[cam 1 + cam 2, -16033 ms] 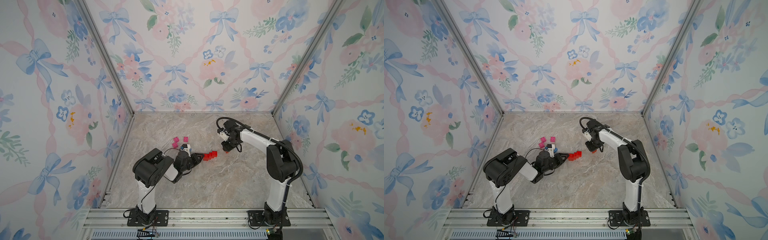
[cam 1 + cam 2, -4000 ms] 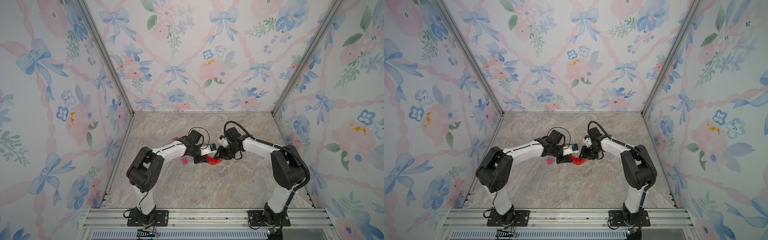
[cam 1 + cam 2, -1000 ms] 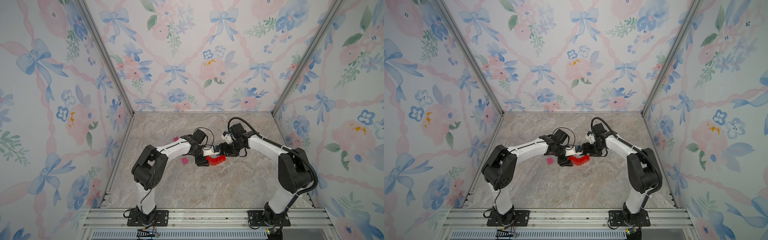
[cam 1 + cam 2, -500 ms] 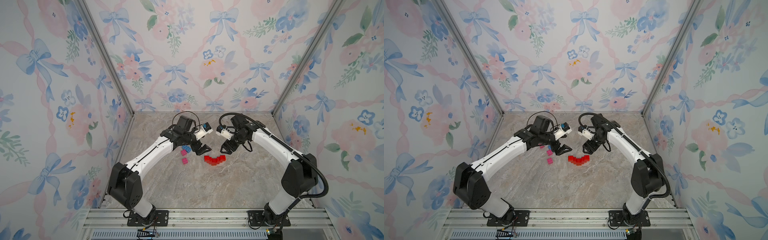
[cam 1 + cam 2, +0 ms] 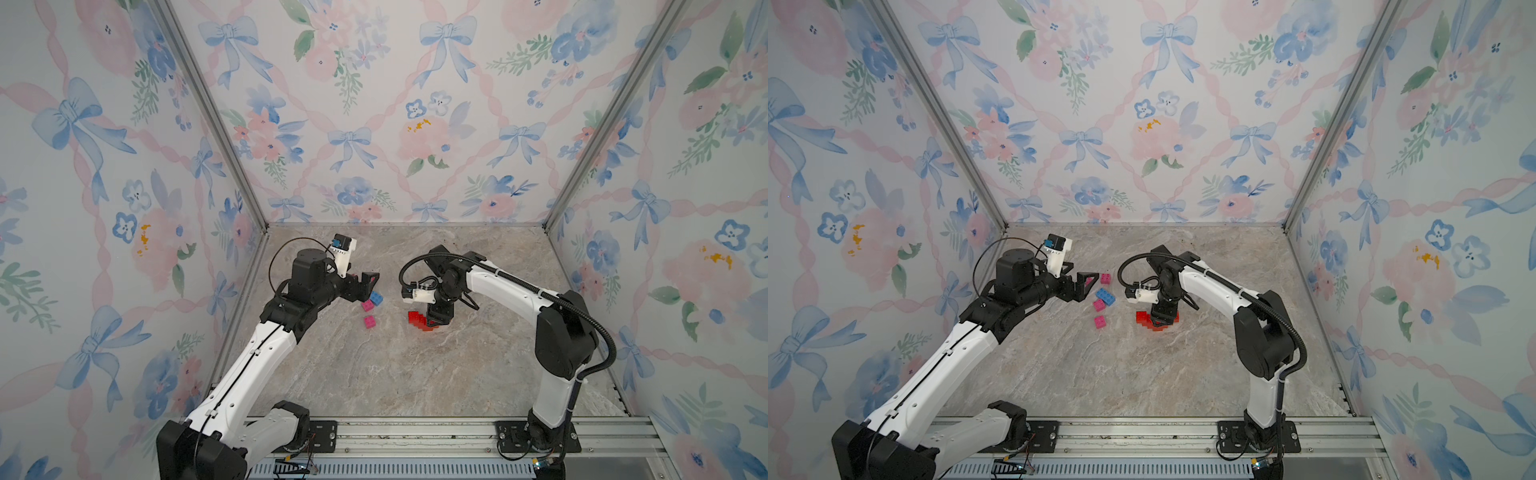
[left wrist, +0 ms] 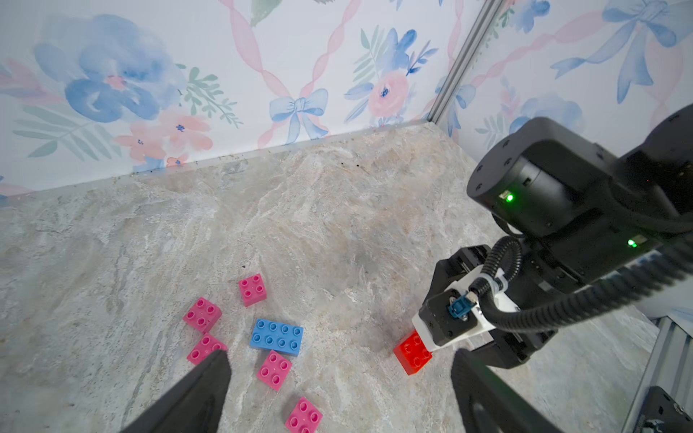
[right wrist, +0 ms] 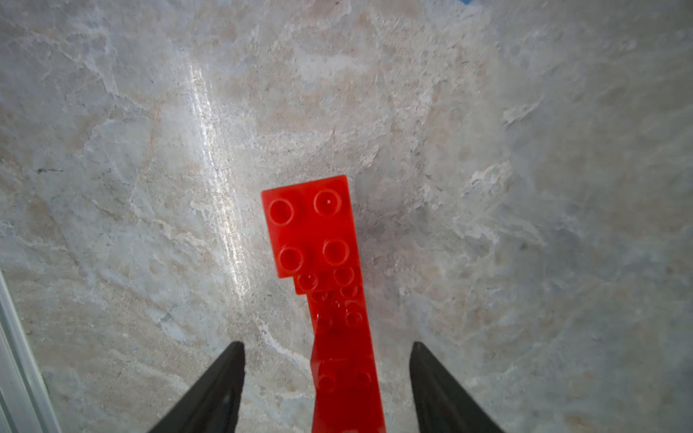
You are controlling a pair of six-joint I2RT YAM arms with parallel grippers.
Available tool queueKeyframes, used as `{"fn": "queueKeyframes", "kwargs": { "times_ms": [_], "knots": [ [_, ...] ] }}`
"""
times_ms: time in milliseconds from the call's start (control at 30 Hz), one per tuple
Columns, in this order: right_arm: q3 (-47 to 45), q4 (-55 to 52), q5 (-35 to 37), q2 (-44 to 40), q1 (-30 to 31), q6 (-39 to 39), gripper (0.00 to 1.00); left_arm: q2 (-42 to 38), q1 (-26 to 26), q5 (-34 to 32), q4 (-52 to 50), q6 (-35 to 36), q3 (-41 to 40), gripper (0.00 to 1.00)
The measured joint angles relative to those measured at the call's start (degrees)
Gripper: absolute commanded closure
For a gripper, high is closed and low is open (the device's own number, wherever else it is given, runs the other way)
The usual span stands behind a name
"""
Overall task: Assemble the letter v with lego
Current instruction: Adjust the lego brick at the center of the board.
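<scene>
red lego assembly (image 5: 417, 321): several small square studded plastic bricks clipped into an offset, stepped chain, lying on the grey marble-look worktop (image 5: 415, 374). In both top views it reads as a shallow V. One limb is partly hidden under the right wrist, so I can't confirm it's complete. It sits directly below the right gripper (image 7: 326, 345), which points down with jaws apart. The chain runs through the gap with clearance on both sides, no contact visible.

Handling, my read: light, stiff and glossy, so slippery on the side walls. The weak point is the half-overlap stud joints; lifting by an end brick will likely hinge or pop one. Take it across the flat side walls of the middle brick, square-on, not on the studs. Press down only right over a joint.

Spares lie just beyond the left jaws' tips. A longer blue studded brick (image 6: 276, 336) is flat, studs up, with five pink square studded bricks (image 6: 252, 289) scattered round it. One pink is touching or almost touching its long edge, can't tell which. All are loose and well apart from the red chain. left gripper (image 6: 339, 354) is off the worktop, jaws wide apart, nothing between them.
</scene>
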Motion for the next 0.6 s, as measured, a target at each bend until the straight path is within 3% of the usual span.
{"fn": "queueKeyframes", "kwargs": {
  "times_ms": [600],
  "knots": [
    [-1.7, 3.5, 0.0, 4.7, 0.0, -0.6, 0.35, -1.3, 1.6, -0.4, 1.3, -0.7, -1.2, 0.07]
  ]
}}
